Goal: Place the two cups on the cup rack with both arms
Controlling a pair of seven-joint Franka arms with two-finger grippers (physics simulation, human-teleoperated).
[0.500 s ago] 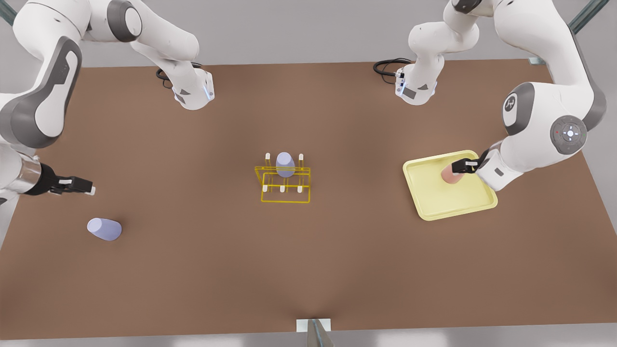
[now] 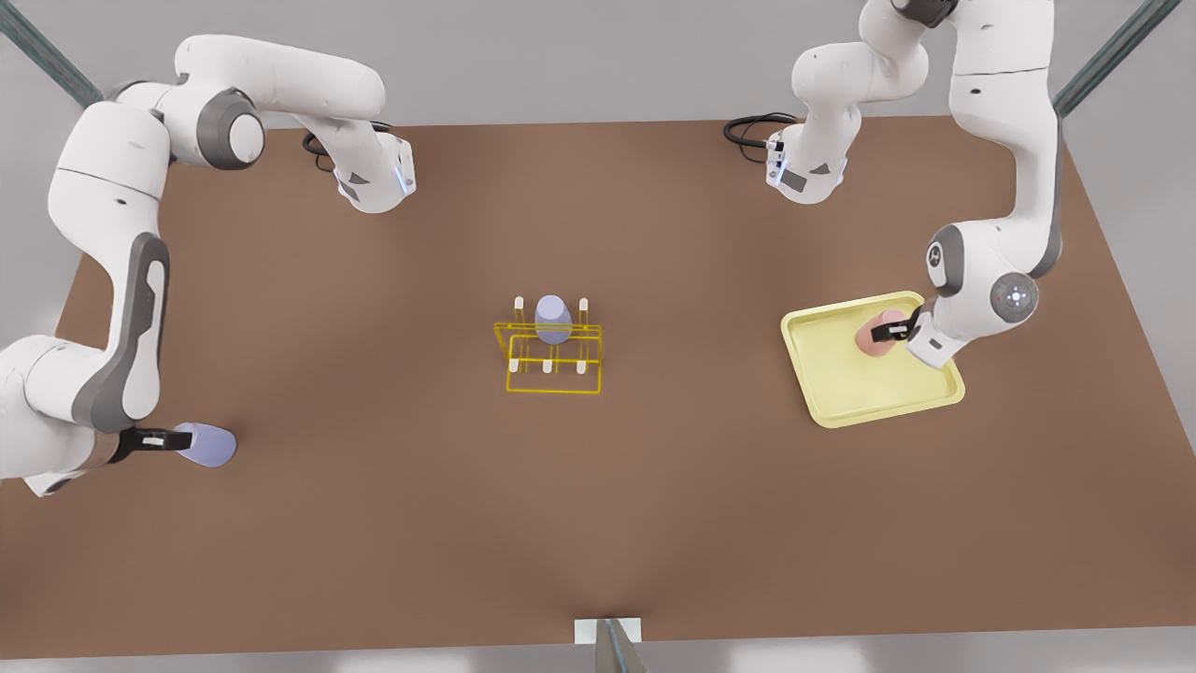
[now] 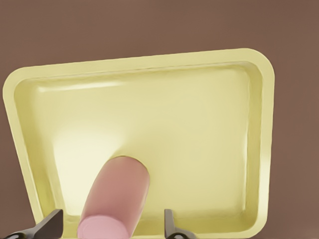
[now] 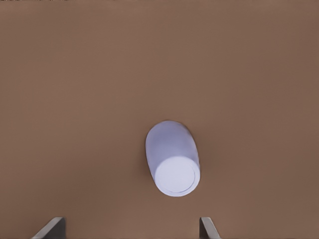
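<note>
Left gripper (image 2: pixel 895 329) sits wide open around the salmon cup (image 2: pixel 876 336), which stands upside down in the pale tray (image 2: pixel 841 393); its fingers are cut off in the wrist view. Right gripper (image 2: pixel 173 437), also spread, is at the loose lavender cup (image 2: pixel 210 446), standing upside down at the table's (image 2: pixel 598 523) 8 o'clock, lots of room. The other lavender cup (image 2: pixel 553 319) is on the rack (image 2: pixel 551 360), dead center.

The left gripper (image 2: pixel 886 329) is at 3 o'clock in the front view. Its fingers (image 3: pixel 50 226) are spread apart, one on each side of the pink cup (image 3: pixel 117 199). The right gripper (image 2: pixel 177 437) is at 8 o'clock, low, with fingers (image 4: pixel 52 228) wide apart before the lavender cup (image 4: pixel 172 158).
</note>
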